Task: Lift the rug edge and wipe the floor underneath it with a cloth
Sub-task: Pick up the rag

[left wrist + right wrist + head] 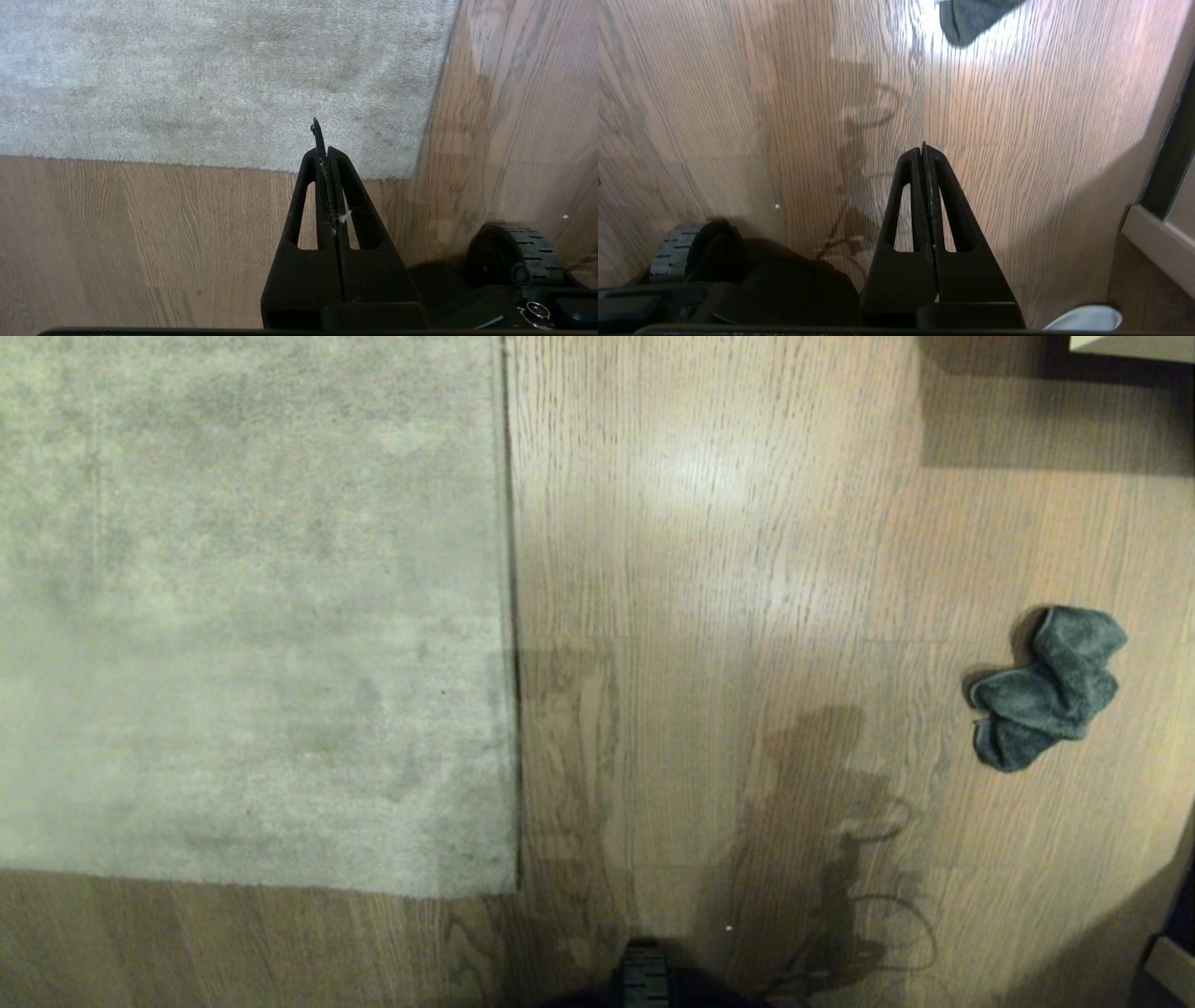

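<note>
A pale grey-beige rug (243, 607) fills the left of the head view, lying flat. Its rug edge (512, 616) runs straight down to a square corner (512, 889) on the light brown wood floor (728, 569). A crumpled dark grey-blue cloth (1050, 689) lies on the floor at the right, and a bit of the cloth (971, 18) shows ahead of my right gripper. Neither arm appears in the head view. My left gripper (324, 151) is shut and empty, hovering above the floor near the rug corner (411, 175). My right gripper (923, 150) is shut and empty over bare floor.
A pale furniture edge (1130, 345) sits at the far right top, casting a shadow. Another light-coloured furniture edge (1157, 238) is close to my right arm. My base's wheel (518, 252) rests on the floor near the rug corner.
</note>
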Motion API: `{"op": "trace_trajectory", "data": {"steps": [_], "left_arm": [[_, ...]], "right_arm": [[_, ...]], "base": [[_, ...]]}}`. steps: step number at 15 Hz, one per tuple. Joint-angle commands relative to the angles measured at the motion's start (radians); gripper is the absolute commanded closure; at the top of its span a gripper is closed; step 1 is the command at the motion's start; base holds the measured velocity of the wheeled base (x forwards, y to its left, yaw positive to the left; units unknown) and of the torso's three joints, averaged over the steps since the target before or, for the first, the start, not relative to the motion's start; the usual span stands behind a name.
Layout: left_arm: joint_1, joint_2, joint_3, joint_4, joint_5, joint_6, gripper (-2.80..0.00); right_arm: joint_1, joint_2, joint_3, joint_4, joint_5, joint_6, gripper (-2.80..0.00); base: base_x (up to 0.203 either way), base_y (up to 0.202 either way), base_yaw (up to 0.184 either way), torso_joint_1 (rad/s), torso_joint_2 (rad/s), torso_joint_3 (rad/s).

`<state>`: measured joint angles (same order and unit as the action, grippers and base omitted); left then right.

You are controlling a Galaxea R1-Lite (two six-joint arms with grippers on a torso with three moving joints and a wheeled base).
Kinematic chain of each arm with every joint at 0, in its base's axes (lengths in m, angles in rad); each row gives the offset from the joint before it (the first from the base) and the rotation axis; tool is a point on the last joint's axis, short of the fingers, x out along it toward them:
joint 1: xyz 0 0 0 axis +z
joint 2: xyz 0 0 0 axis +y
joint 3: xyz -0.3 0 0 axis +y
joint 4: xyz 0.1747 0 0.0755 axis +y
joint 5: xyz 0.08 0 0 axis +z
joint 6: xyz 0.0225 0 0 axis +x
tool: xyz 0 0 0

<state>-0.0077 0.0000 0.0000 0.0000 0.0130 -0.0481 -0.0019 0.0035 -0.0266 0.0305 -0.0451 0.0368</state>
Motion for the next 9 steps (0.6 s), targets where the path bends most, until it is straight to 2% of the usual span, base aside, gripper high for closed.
{"op": "trace_trajectory", "data": {"steps": [1,9], "left_arm": [[0.0,0.0,0.0,0.0,0.001,-0.001,0.0],[0.0,0.0,0.0,0.0,0.001,-0.001,0.0]], "right_arm": [[0.002,0.041,-0.051,0.019,-0.003,-0.001,0.0],[0.05,0.281,-0.215,0.026,0.014,0.001,0.0]], "base": [[0.0,0.0,0.0,0.0,0.0,0.0],[0.0,0.0,0.0,0.0,0.0,0.0]]}}
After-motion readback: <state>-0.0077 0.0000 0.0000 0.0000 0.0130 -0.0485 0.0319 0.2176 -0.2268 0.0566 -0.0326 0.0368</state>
